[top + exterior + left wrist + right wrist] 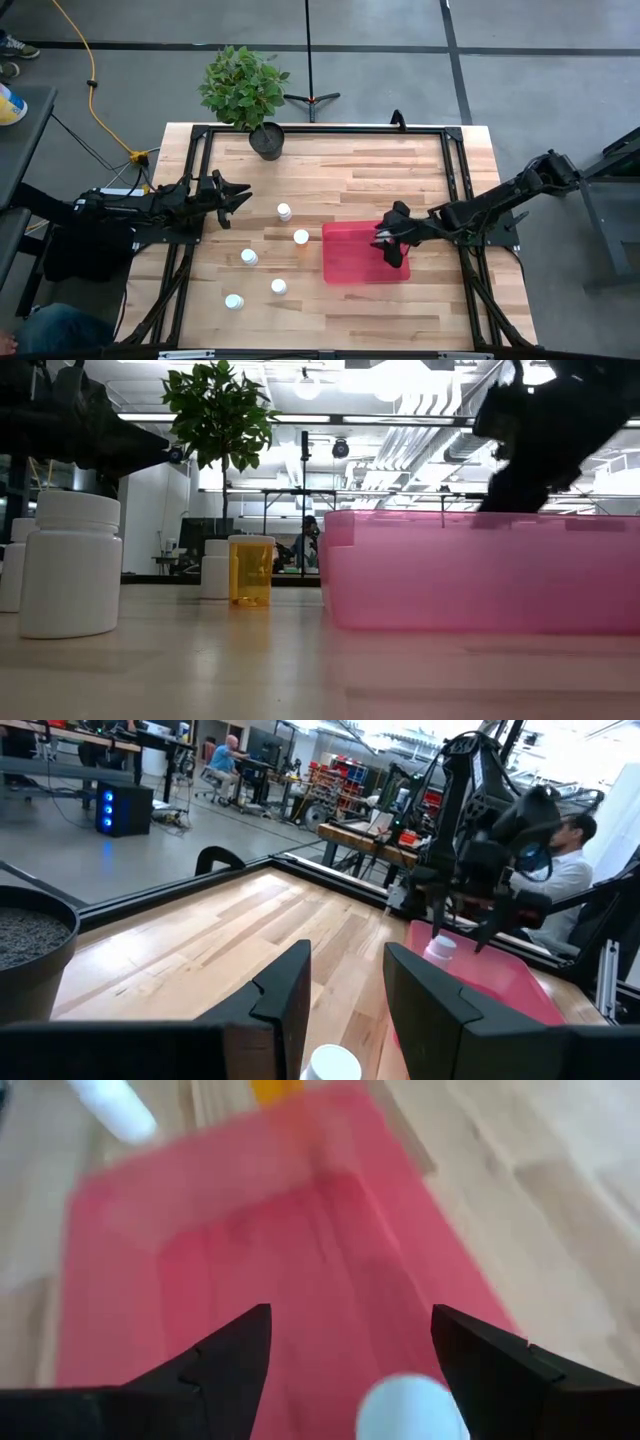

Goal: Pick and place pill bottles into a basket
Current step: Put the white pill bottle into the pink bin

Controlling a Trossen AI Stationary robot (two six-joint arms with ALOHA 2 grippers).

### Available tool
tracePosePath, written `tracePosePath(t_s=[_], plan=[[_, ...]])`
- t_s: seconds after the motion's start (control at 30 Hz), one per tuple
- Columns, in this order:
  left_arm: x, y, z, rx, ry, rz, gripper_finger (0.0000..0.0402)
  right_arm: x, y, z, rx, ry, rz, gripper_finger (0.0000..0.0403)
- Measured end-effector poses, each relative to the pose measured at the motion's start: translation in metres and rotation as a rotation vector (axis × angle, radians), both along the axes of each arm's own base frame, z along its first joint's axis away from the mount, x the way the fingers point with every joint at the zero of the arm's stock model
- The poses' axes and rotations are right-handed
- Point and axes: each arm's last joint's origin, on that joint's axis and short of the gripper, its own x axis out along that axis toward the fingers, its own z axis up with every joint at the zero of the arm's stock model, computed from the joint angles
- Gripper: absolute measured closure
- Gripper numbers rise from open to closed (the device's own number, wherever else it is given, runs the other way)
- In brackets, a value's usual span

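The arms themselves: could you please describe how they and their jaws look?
Both arms are dark, near black, built of jointed segments. The left gripper and right gripper each end in two flat, angular black jaws tapering to points, plain and without visible markings. Dark cabling runs along the right arm.

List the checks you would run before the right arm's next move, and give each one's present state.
1. Right gripper open: ok, its fingers are spread wide.
2. Bottle inside the tray: ok, it sits within the rim, under the right gripper.
3. Bottle free of both fingers: cannot tell.
4. All bottles in the tray: not ok, five bottles stand on the table outside it.
5. Left gripper clear of the tray: ok, it is open at the table's left side.
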Motion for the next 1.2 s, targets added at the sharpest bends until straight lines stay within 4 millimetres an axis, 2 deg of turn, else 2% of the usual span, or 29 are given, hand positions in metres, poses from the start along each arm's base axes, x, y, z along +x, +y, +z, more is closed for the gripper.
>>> tracePosePath(t_s=[0.17, 0.43, 0.53, 0.7, 0.93, 0.97, 1.1, 1.2], plan=[[0.0, 0.0, 0.0, 0.0, -0.001, 0.007, 0.0238, -0.004, -0.009, 0.016, -0.004, -0.078, -0.009, 0.0139], [0.0, 0.0, 0.0, -0.009, -0.004, 0.009, 0.0238, -0.011, -0.022, 0.052, -0.021, -0.319, -0.021, 0.014], [0.0, 0.0, 0.0, -0.024, -0.009, 0.009, 0.0238, -0.016, -0.032, 0.063, -0.069, -0.379, -0.033, 0.0153], [0.0, 0.0, 0.0, -0.025, -0.01, 0.012, 0.0238, -0.026, -0.048, 0.076, -0.074, -0.43, 0.053, 0.022], [0.0, 0.001, 0.0, -0.026, -0.01, 0.025, 0.0238, -0.05, -0.056, 0.079, -0.075, -0.39, 0.125, 0.0382], [0.0, 0.001, 0.0, -0.025, -0.01, 0.026, 0.0238, -0.054, -0.057, 0.081, -0.078, -0.39, 0.12, 0.0392], [0.0, 0.001, 0.0, -0.026, -0.01, 0.033, 0.0238, -0.07, -0.059, 0.087, -0.122, -0.423, 0.087, 0.0373], [0.0, 0.001, 0.0, -0.026, -0.01, 0.035, 0.0238, -0.081, -0.06, 0.092, -0.144, -0.453, 0.07, 0.0381]])
